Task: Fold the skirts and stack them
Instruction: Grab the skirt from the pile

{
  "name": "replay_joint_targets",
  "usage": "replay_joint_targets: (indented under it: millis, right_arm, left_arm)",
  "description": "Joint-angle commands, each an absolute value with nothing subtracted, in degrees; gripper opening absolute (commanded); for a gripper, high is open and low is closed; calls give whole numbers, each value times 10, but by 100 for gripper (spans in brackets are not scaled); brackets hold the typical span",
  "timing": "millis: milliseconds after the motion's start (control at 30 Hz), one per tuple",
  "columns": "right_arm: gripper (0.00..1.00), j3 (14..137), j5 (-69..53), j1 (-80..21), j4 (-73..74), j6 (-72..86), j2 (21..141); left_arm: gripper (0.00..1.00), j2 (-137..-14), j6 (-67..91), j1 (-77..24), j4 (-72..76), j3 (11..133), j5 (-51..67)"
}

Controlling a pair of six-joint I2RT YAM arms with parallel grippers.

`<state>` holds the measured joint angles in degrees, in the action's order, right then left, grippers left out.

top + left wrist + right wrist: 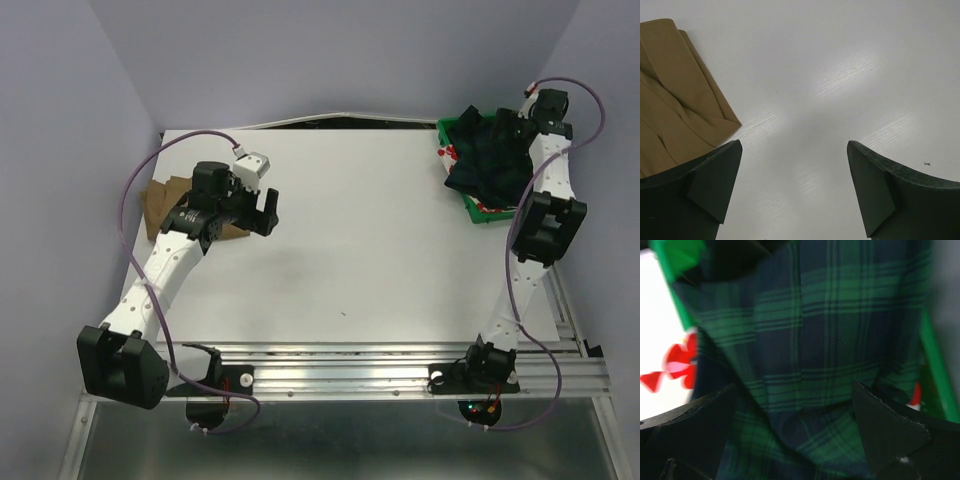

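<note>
1. The tan skirt (168,205) lies flat at the left edge of the table (350,250), in the upper left of the left wrist view (675,110). It looks soft and light, with pressed pleats.
2. The left gripper (794,144) hangs over bare table just right of the tan skirt, jaws wide apart, holding nothing.
3. The plaid skirt (815,365), dark green and navy, is heaped in the bin (478,212) at the upper right. It is likely limp and prone to sagging, so a raised fold or the waistband seems the best hold.
4. A white skirt (675,365) with red flowers peeks out beneath the plaid skirt.
5. The right gripper (794,386) hovers over the plaid skirt, jaws spread and gripping nothing.
</note>
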<state>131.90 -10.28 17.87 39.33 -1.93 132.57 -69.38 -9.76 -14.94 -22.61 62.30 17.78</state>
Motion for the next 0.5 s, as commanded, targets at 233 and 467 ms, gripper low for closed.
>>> replay_joint_targets:
  millis: [233, 467]
  right_arm:
    - [93, 1298, -68, 178, 333, -42, 1413]
    - [33, 1289, -65, 188, 313, -24, 1365]
  left_arm:
    - [98, -739, -98, -149, -225, 635, 171]
    - [98, -748, -94, -149, -227, 645, 176]
